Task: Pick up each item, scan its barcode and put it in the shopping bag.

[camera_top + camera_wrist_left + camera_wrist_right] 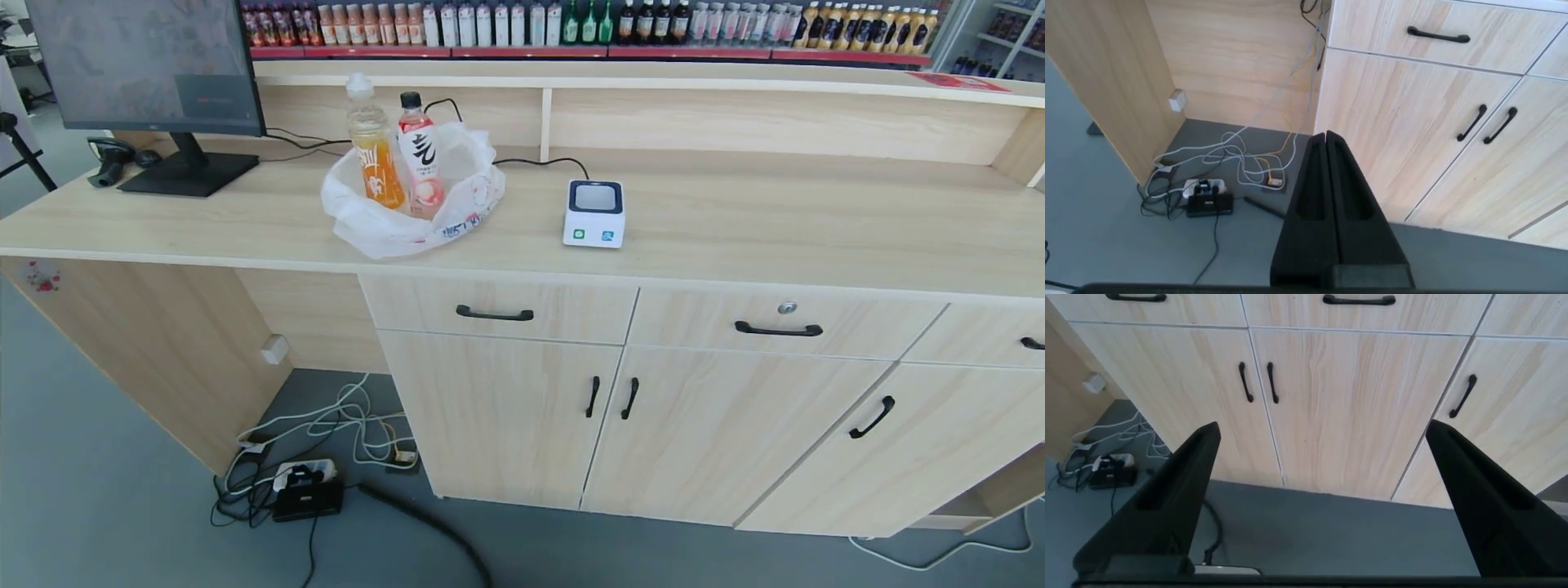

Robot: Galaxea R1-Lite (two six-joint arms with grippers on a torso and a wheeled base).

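**While both bottles stand in the bag, the arms hang below the counter**

Although the task names several items, what shows on the counter (775,220) is the shopping bag (384,233), already loaded. It sits left of the middle, between the front edge and the back wall. An orange bottle (374,155) and a pink-labelled bottle (420,159) stand upright inside it, touching each other. The white scanner (593,212) sits just beside the bag on its right, nearer the front edge, and its cable runs along the back behind the bag. A monitor (147,65) and a handheld scanner (110,159) occupy the left end.

Both arms are low, facing the cabinet doors (1355,400). The left gripper (1327,137) has its fingers pressed together with nothing between them, above the floor cables (1208,180). The right gripper (1323,429) is spread wide and also holds nothing. The job looks at or near its end.

The main risk is the bag itself. Its walls have slumped low, so the tall bottles get little support — a nudge could tip one over the rim and roll it toward the front edge. An arm lifted from below could do that, or it could clip the counter's front edge or a drawer handle on the way up. Snagging the cable behind the bag could drag the scanner out of place. The left fingers would have to part before any new grasp, or they would simply push an item away.
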